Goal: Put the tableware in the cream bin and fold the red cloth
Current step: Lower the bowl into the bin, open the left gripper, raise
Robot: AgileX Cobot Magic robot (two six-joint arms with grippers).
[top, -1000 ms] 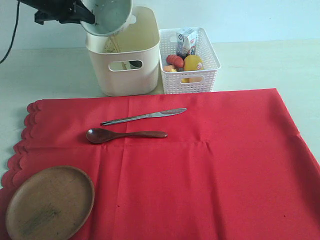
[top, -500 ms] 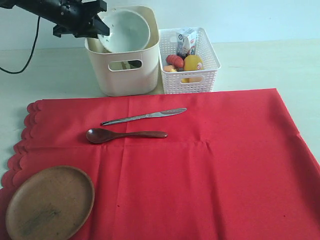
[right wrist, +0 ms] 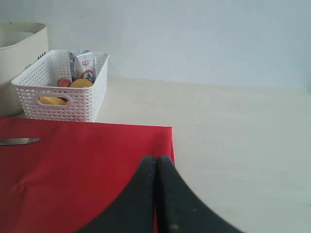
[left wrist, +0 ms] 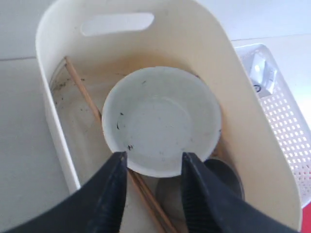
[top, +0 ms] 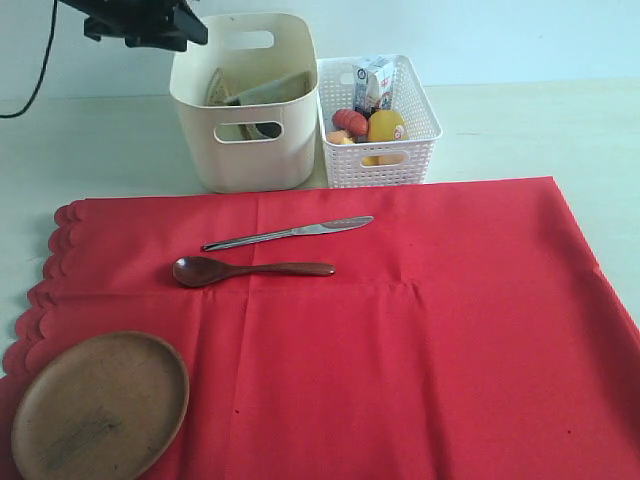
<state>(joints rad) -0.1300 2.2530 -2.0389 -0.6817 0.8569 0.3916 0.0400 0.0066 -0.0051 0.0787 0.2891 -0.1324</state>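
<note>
My left jaws: released, parted above the speckled bowl (left wrist: 160, 121), which I no longer grip.
Speckled bowl: gone from the rim, now down inside the cream bin (left wrist: 243, 145) with the chopsticks (left wrist: 82, 92) and steel cup (left wrist: 226, 174).
My right jaws: clenched, empty, above the red cloth (right wrist: 73, 170).
Knife (top: 288, 232), spoon (top: 250, 270), wooden plate (top: 100, 405): unmoved on the cloth.

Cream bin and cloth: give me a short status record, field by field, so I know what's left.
in cream bin: bowl, chopsticks, steel cup (partly hidden)
on red cloth: knife, spoon, wooden plate
cloth state: spread flat, not folded
left gripper: open, above the bowl, holding nothing
right gripper: shut, empty, near the cloth's edge
</note>
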